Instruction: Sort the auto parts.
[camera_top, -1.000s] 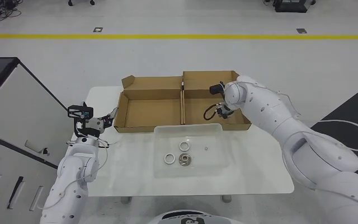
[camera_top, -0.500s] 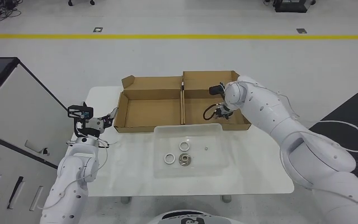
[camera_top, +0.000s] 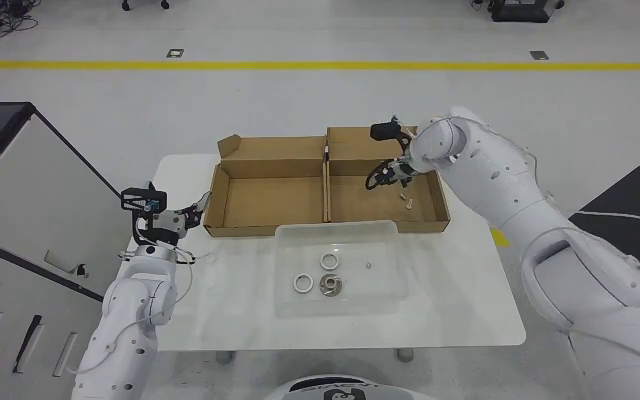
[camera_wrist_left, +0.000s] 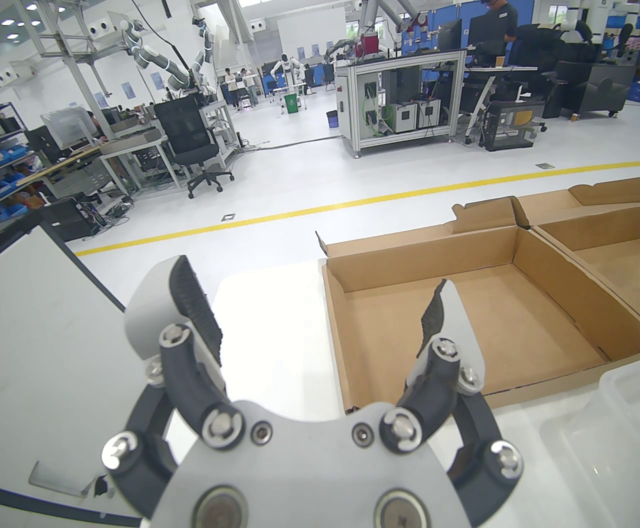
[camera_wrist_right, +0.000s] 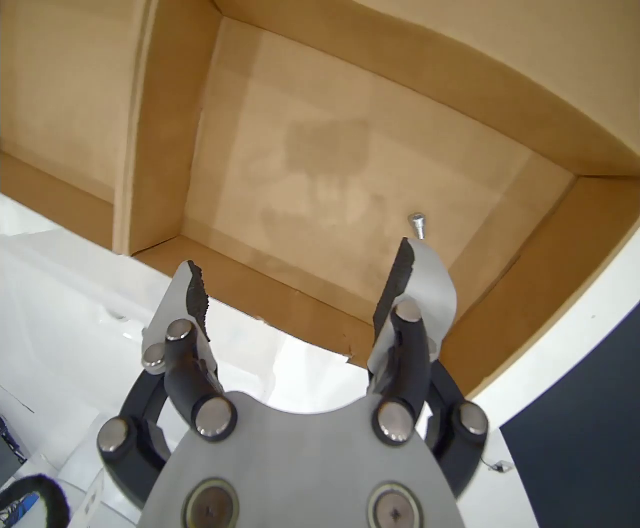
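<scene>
The right claw (camera_top: 383, 177) has been raised and drawn away from the near wall of the right box (camera_top: 352, 197) over the last second. It is now held above the middle of that box. Its fingers are spread wide and nothing is held between them. A small bolt (camera_wrist_right: 418, 225) is seen lying on the box floor, just past one fingertip in the right wrist view and a little right of the middle in the top view. From this it is judged that the bolt has just been let go, so one part can be counted as sorted. The left claw (camera_wrist_left: 315, 300) has not been moved in that time. It is kept at the left edge of the table (camera_top: 450, 290), beside the outer corner of the left box (camera_top: 265, 197), with its fingers likewise apart and nothing gripped. More work is left in the clear tray (camera_top: 395, 295), which is set against the near walls of both boxes. Two white rings (camera_top: 329, 260), a metal part (camera_top: 330, 285) and a small piece (camera_top: 369, 265), too small to be identified, are still to be dealt with there. The next pick is therefore expected to be made from the tray, and the right claw would have to be carried back over the cardboard wall without being caught on it.
</scene>
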